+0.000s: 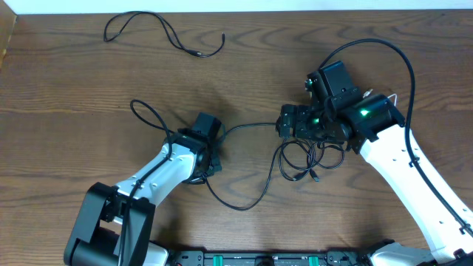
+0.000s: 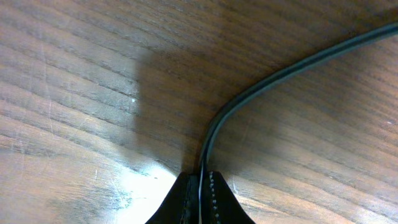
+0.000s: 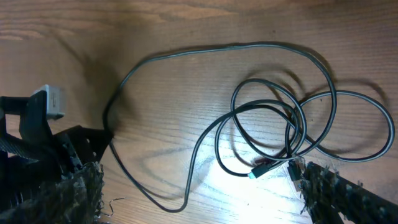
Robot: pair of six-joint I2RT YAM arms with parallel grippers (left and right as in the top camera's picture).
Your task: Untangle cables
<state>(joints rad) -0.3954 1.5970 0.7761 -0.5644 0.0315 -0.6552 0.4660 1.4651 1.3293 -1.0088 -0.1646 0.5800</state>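
Currently, the left hand [image 2: 200,186] is pressed together on a black cable [image 2: 267,78], pinching a single strand low over the counter [image 2: 74,93]. From that pinch the strand runs toward the robot's right, across the middle of the counter, to the tangle [image 1: 310,159]. The tangle is a knot of overlapping loops with a small plug [image 3: 260,170] on its robot-facing side. The strand's long axis therefore lies roughly along the line joining the two hands.

The right hand [image 1: 295,124] is spread wide and holds nothing, poised over the tangle. In its wrist view the loops lie between its fingers, closer to one finger than the other. The right hand is the nearer one to the knot; the left hand is well apart from it.

Judgement: a draw by the left hand away from the tangle, along the strand's axis, would take up slack. A loose bight also sags toward the robot between the two hands. Open counter lies to the left and on the far side. A second black cable [image 1: 162,33] lies apart near the far edge; keep the pull off it. A thin white cable can be made out by the right wrist.
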